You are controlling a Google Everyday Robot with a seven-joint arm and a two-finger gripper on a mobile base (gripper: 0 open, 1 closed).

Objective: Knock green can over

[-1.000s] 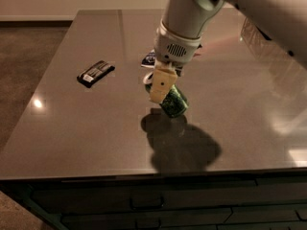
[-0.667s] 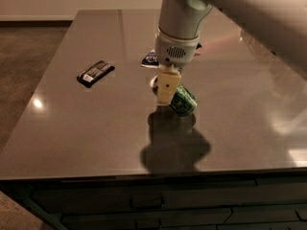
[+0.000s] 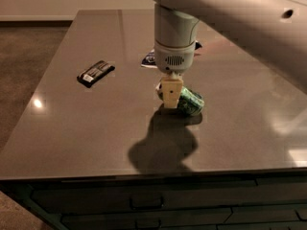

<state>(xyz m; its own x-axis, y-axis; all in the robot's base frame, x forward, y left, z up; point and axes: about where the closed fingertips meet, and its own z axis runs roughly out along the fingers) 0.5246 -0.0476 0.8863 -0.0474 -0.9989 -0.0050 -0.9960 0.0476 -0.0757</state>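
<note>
gripper: (image 3: 171, 96) pointing straight down off the wrist, tip a little above the table (image 3: 96, 128), about mid-table

grip: can't tell how open, and can't tell if anything is pinched in it either

can: (image 3: 193, 102) between the gripper's fingers just above the table, touching them or near enough, left end showing past the gripper's left side

can axis: tilted just above the tabletop, running from just left of the gripper out to the right and a bit toward the camera; looks to be on its side rather than upright, maybe not fully flat

the bit that matters: can is at the gripper, sticking out on both sides, so any further shove would go roughly along the long axis, not across it

task read: looks not quite done, going by the can being still just off the table

next move, best guess: stay low and let the can down onto the table

risk: a round can on its side rolls easily, so a brush on the way up could send it across the table

other stuff: black bar (image 3: 96, 73) well off to the left, bag (image 3: 148, 60) behind the wrist, neither near the can
</note>
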